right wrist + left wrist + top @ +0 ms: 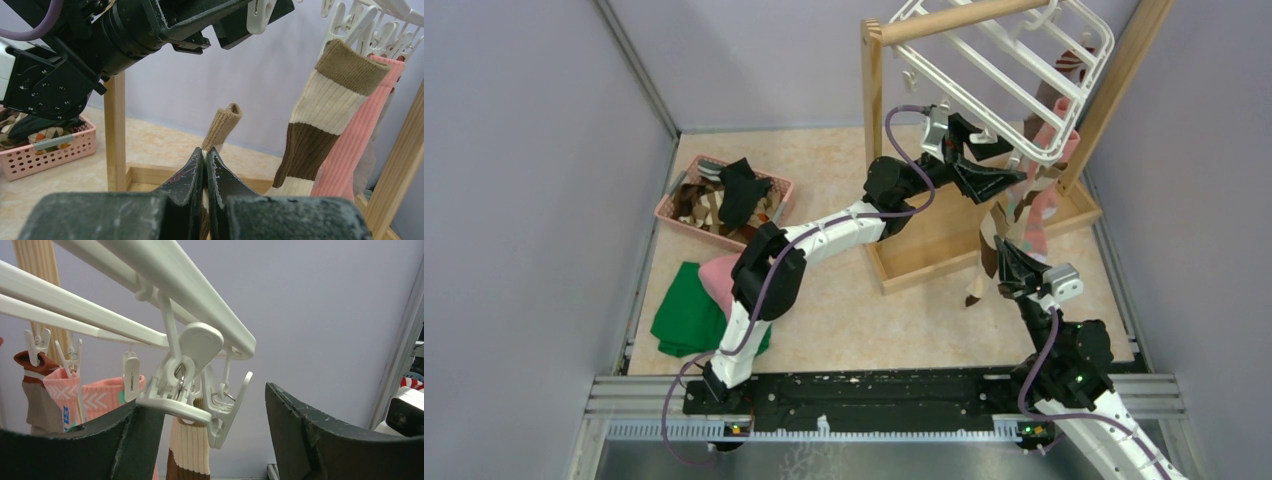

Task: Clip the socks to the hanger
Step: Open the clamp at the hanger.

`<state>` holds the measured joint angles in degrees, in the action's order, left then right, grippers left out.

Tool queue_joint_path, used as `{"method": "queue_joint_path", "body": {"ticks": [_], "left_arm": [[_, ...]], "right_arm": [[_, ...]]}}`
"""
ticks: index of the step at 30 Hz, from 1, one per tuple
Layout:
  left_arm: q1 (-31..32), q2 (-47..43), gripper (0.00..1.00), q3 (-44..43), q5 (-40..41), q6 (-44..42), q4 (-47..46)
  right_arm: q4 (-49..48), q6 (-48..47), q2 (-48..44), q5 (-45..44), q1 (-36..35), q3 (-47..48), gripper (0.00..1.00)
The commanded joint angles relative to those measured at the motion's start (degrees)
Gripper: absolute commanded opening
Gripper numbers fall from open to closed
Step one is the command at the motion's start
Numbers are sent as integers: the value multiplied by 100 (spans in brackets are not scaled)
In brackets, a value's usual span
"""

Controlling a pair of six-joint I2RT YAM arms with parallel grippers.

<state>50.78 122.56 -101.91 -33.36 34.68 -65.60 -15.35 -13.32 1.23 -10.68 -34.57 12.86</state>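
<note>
The white hanger (pixel 1014 80) hangs tilted from the wooden stand, with small clips along its rim. My left gripper (pixel 984 165) is open just under that rim. One white clip (pixel 185 380) leans on its left finger (pixel 125 440), and a second clip (pixel 227 405) dangles between the fingers. Below it, my right gripper (pixel 205 155) is shut on a brown-cream sock (pixel 223 126) whose tan cuff sticks up above the fingertips. A brown-cream striped sock (pixel 325 110), a salmon pink sock (pixel 360 145) and a grey-brown sock (pixel 35 390) hang clipped on the hanger.
A pink basket (pixel 724 195) holding more socks sits at the back left. A green cloth (pixel 686 310) and a pink cloth (pixel 717 278) lie beside the left arm. The wooden frame stand (pixel 944 240) rises at the back right, with grey walls close on both sides.
</note>
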Motion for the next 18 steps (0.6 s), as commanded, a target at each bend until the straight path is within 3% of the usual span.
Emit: {"method": "queue_joint_path", "body": {"ticks": [1,18], "left_arm": [[28,-85,77,-235,-20,92,-312],[28,12,68,-365,0,382,-483]], "right_arm": [[-104,-56,-55,-62,38,96,0],[-68,-52,-53,-66,38,102,0]]}}
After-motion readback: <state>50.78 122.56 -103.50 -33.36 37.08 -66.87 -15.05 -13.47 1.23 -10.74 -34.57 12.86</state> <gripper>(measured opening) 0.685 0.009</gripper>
